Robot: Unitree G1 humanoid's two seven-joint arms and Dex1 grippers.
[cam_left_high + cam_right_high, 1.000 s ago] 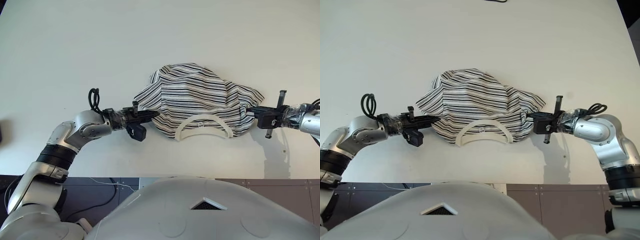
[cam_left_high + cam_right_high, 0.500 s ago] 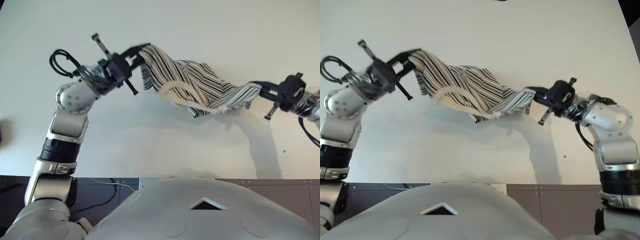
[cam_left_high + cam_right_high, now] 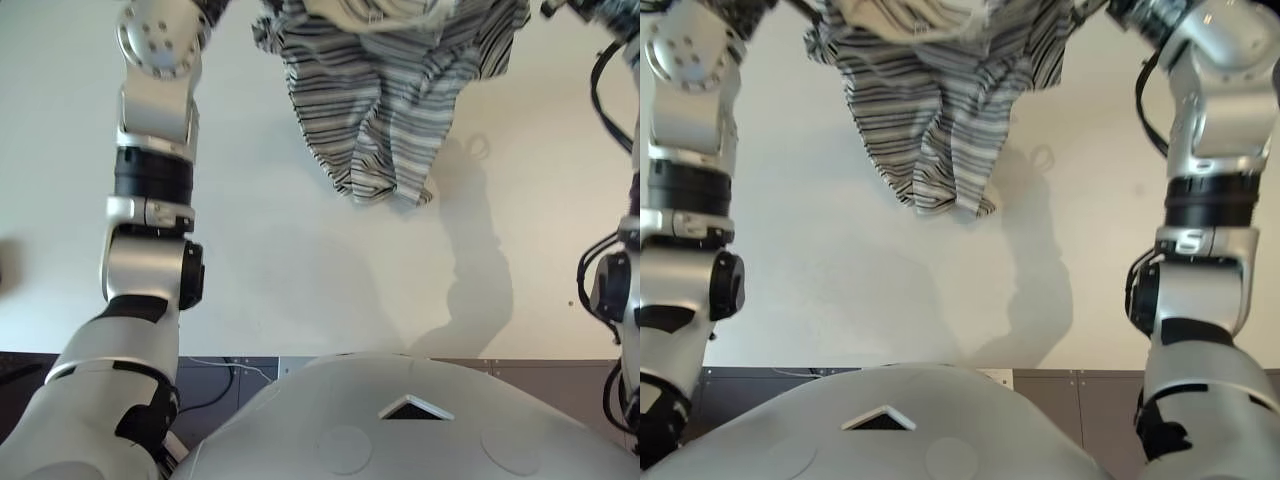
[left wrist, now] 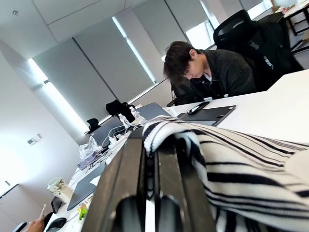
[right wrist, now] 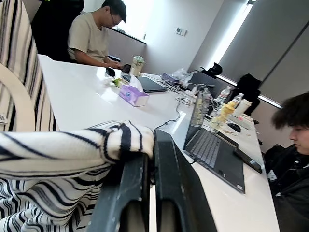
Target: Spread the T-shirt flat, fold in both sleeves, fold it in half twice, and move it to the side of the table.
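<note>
The striped T-shirt (image 3: 385, 110) hangs in the air between the two raised arms. It is stretched across the far part of the scene and droops in long folds toward the white tabletop (image 3: 300, 290). Its lowest bunch of fabric sits over the middle of the tabletop, slightly right of centre. Whether that end touches the surface cannot be told; the shadow to the right and nearer is an arm's. The pale collar (image 3: 395, 12) shows at the far edge of the cloth, between the arms.

The left claw (image 4: 153, 145) is clamped on the T-shirt — its two dark fingers (image 4: 123, 183) are pressed close together, with a fold of striped fabric pinched between them and spilling over one finger. The right claw (image 5: 150, 159) is likewise clamped on the T-shirt, with a rolled striped edge caught at its tips and the rest of the cloth trailing away beside it.

The left arm (image 3: 150, 180) rises upright along the left side and the right arm (image 3: 1205, 150) along the right — both wrists are up at the far edge.
</note>
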